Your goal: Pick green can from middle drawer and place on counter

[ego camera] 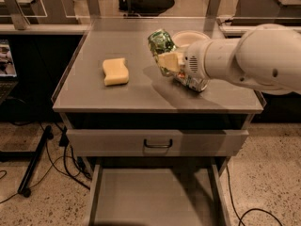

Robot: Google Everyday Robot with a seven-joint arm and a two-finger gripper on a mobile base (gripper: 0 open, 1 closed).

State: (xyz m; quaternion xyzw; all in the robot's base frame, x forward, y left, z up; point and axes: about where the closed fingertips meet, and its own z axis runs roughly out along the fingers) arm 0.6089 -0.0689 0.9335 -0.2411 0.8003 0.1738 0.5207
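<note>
Clasping green can (160, 42) over counter (117, 98), end effector (170, 61), open middle drawer (153, 199)

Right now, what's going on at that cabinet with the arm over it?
The robot's gripper is over the counter, its fingers closed on the green can, which it holds tilted. I cannot tell whether the can's lower end touches the surface. The middle drawer stands pulled out below, with no can showing in it. A yellow sponge lies on the counter, apart from the can, and a white bowl sits just behind it. The can is not yet released.
</note>
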